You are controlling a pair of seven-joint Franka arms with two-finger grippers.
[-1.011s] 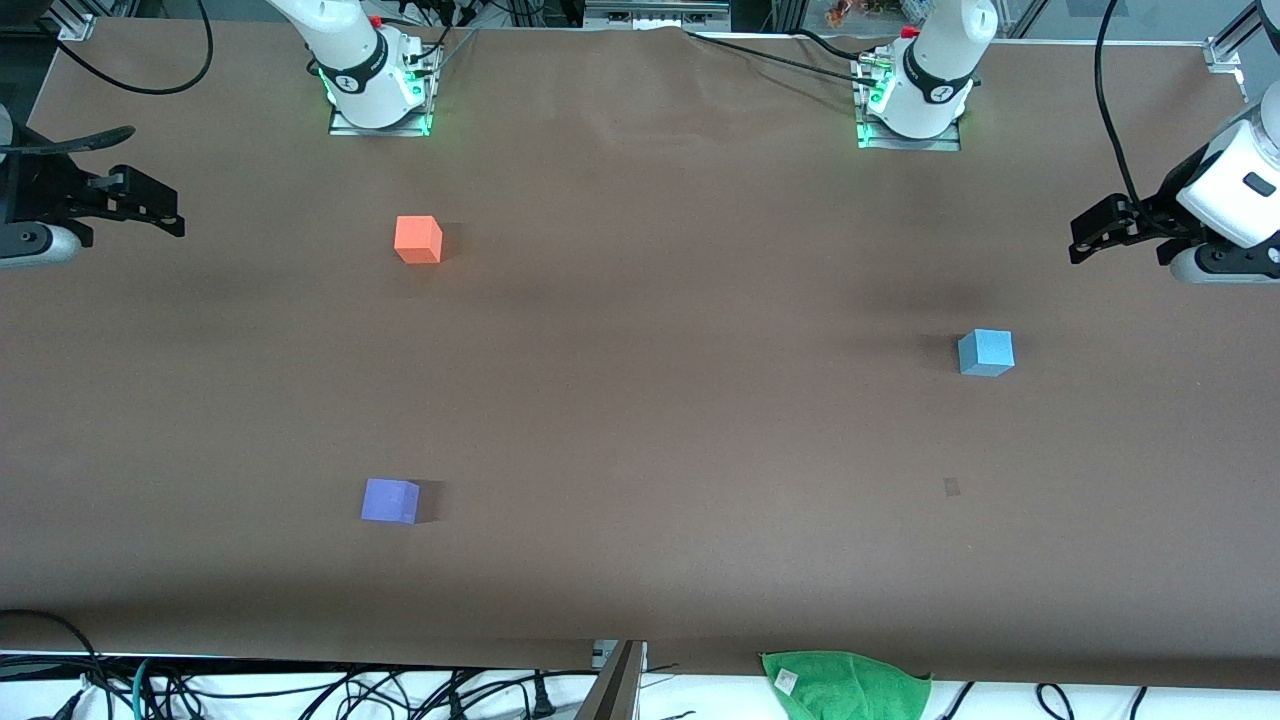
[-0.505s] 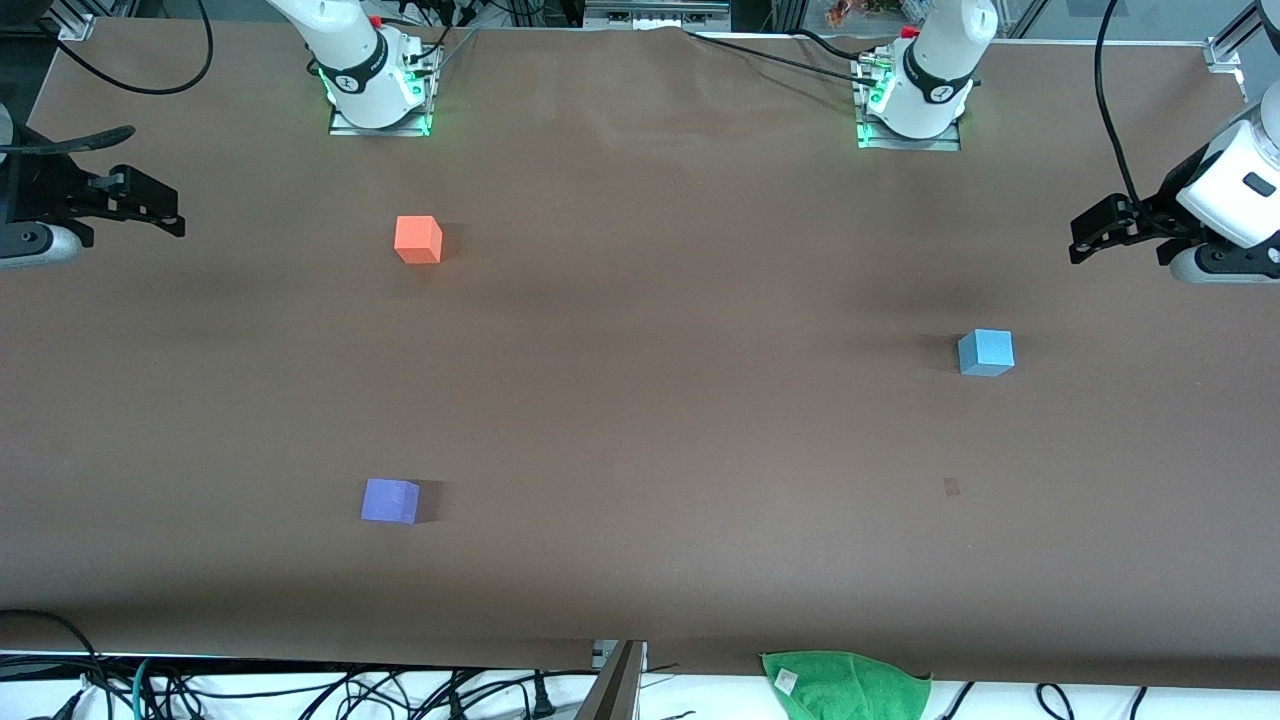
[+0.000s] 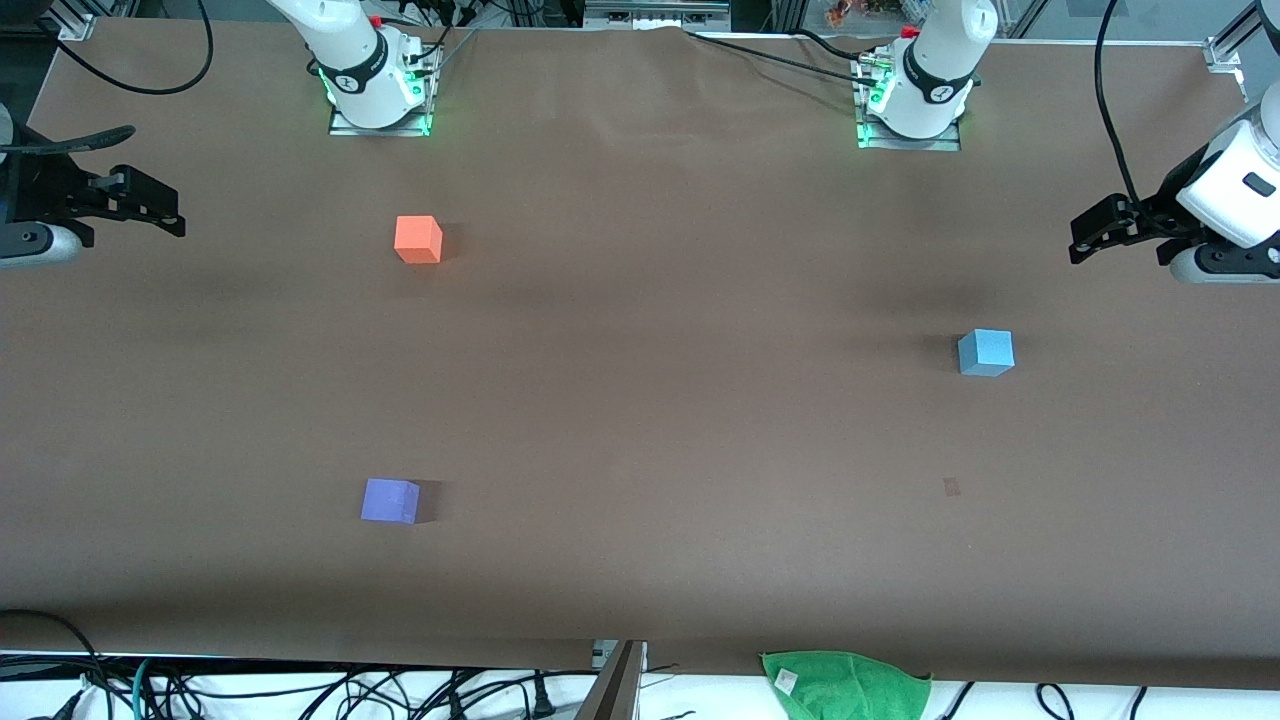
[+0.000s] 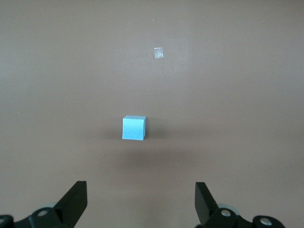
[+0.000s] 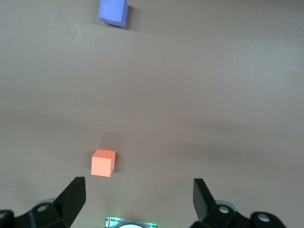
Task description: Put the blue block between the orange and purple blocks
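Both arms wait aloft, left gripper (image 4: 137, 202) and right gripper (image 5: 135, 199) spread wide (nothing held); a skewed grasp could nudge the blue block (image 3: 986, 352) off-line from the orange block (image 3: 418, 239) and purple block (image 3: 390, 500).

Blue block (image 3: 986, 352) is light sky-blue, plain matte, no pattern. Orange block (image 3: 418, 239) is bright orange w/ a darker shaded side. Purple block (image 3: 390, 500) is violet-purple, plain. Table (image 3: 660, 420) is flat brown all over, w/ one small pale patch (image 4: 158, 52). My left gripper (image 4: 140, 202) and my right gripper (image 5: 137, 199) are both black. My arms are white; bases glow green. A green cloth (image 3: 848, 684) lies at the table edge.
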